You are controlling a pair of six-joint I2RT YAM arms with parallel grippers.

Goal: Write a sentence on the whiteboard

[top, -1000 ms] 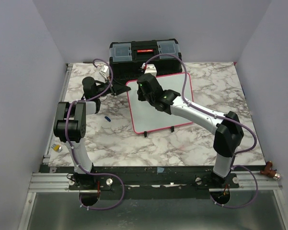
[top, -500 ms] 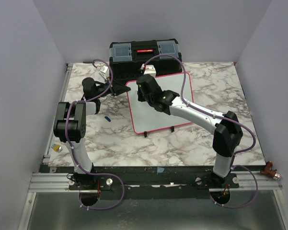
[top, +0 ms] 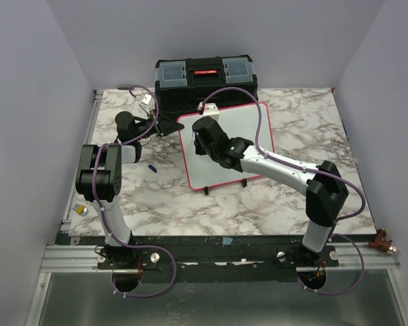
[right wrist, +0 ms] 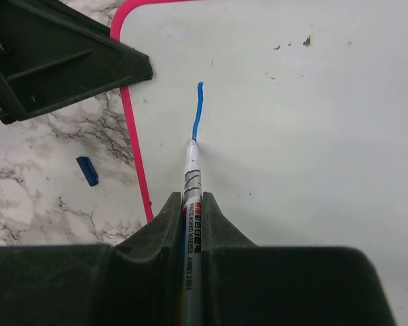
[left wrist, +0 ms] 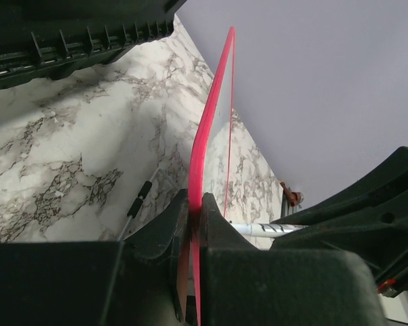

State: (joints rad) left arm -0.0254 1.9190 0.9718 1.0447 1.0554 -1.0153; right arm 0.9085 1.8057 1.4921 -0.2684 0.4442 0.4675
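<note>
On marker (right wrist: 191, 178) touching whiteboard (right wrist: 292, 136), apparently "MARKER"

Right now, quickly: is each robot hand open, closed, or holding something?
Left hand: closed, gripping the whiteboard by its pink edge.
Right hand: closed, holding a marker with its tip on the whiteboard.

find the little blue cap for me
In the top view the blue cap lies loose on the marble table, left of centre, just left of the whiteboard and apart from its pink frame.
</note>
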